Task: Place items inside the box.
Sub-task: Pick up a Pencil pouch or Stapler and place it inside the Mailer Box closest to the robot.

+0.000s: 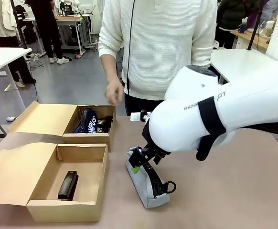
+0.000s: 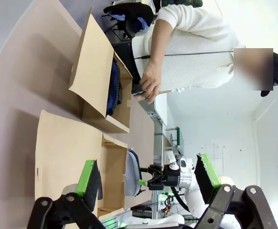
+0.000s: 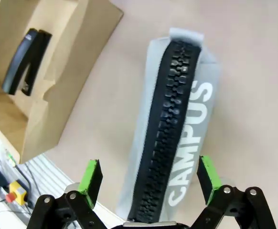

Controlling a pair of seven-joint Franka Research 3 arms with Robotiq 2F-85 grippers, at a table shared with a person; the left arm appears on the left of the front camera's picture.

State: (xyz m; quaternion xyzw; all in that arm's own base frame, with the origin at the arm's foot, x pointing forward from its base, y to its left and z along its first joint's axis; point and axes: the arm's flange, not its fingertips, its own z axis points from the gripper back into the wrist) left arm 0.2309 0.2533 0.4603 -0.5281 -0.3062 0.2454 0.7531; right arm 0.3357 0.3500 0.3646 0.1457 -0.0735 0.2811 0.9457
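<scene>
The right gripper (image 3: 150,174) is spread and set astride the grey pouch (image 3: 177,119), across its zipper, so that the narrow width can be gripped. The pouch lies on the table (image 1: 234,191), just beside the box (image 1: 65,206). The left gripper (image 2: 148,176) is spread and empty.

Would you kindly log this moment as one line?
right gripper: open, straddling pouch | left gripper: open | stapler: in near box

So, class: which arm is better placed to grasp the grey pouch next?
Right. The right gripper, open, hangs directly over the grey pouch, green pads flanking it. The left gripper, also open, sits farther off.
</scene>
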